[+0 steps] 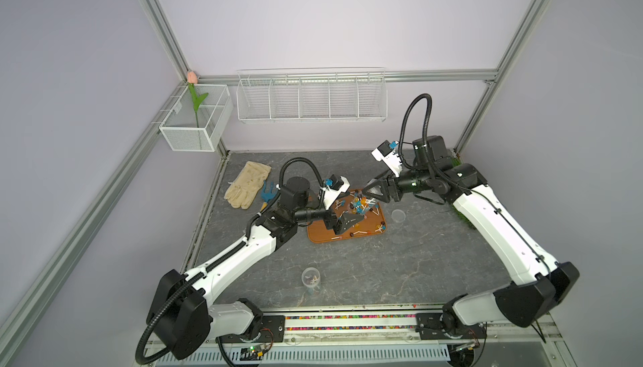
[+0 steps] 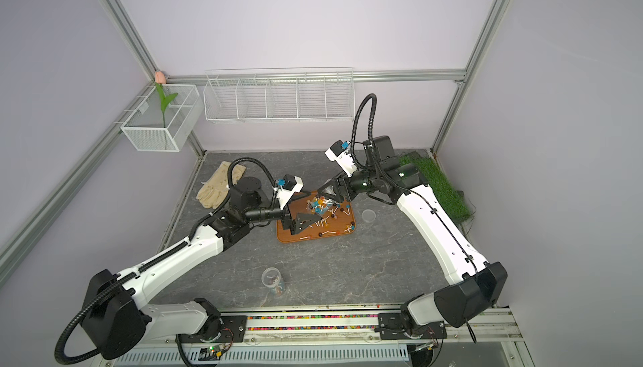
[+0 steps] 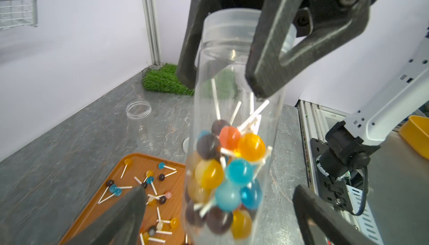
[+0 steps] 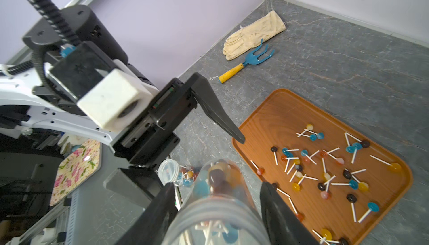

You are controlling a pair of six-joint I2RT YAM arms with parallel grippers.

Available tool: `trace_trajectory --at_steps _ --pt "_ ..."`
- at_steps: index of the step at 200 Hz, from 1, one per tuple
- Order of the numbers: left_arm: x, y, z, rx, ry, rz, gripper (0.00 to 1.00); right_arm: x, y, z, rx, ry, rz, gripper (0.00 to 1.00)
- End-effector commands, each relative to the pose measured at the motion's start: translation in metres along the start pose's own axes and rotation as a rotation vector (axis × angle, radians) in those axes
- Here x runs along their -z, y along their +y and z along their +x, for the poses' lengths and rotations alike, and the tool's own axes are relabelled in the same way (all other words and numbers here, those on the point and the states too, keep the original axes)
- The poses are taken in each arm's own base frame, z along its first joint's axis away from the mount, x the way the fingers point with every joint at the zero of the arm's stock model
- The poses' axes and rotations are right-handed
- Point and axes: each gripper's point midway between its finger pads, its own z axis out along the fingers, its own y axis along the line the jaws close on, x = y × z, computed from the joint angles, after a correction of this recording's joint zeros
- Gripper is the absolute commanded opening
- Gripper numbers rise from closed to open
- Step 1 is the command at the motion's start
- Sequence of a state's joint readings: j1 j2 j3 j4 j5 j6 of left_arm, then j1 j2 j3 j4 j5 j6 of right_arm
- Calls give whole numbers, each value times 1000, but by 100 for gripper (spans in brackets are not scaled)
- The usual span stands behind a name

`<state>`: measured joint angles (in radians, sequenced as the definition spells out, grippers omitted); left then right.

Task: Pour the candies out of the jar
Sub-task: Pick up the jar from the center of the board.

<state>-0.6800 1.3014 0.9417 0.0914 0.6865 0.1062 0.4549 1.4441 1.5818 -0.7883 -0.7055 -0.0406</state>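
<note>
The right hand (image 3: pixel 222 79) pinches a clear plastic jar with a threaded neck (image 3: pixel 222 65), one black finger on each side just below the neck. It holds the jar in the air over the back part of an orange-brown rectangular tray with a wood grain (image 4: pixel 278 106). Small round-headed lollipop candies in blue, orange, yellow and dark brown, on white sticks (image 3: pixel 232 174), are bunched in the jar's closed end, away from the neck. Many more of them lie scattered loose across the tray (image 4: pixel 325 169).

The left hand (image 3: pixel 218 197) is spread wide above the tray. Its fingers flank the jar's filled end, and the left wrist view shows a gap on either side.

The tray sits on a grey stone-patterned worktop (image 1: pixel 382 271). Nearer the arm bases than the tray, a second small clear jar (image 1: pixel 310 280) with a few candies inside rests on the worktop. Left of the tray, toward the back wall, lie a cream fabric glove (image 4: pixel 255 34) and a blue hand rake with a yellow handle (image 4: pixel 248 62).
</note>
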Motion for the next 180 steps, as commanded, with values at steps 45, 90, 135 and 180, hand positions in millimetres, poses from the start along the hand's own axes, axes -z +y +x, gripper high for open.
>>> trace_trajectory --at_steps 45,90,135,180 --pt "-25 -24 -31 -47 -80 167 92 3 22 2 -16 -7 -91 57" --pt "-27 -32 -26 -29 -54 221 66 7 26 -3 -4 -26 -93 57" --pt "-26 -38 -23 -26 -43 225 48 11 26 -9 5 -38 -88 56" --pt "-26 -37 -13 -36 -3 207 68 17 31 -17 20 -54 -93 56"
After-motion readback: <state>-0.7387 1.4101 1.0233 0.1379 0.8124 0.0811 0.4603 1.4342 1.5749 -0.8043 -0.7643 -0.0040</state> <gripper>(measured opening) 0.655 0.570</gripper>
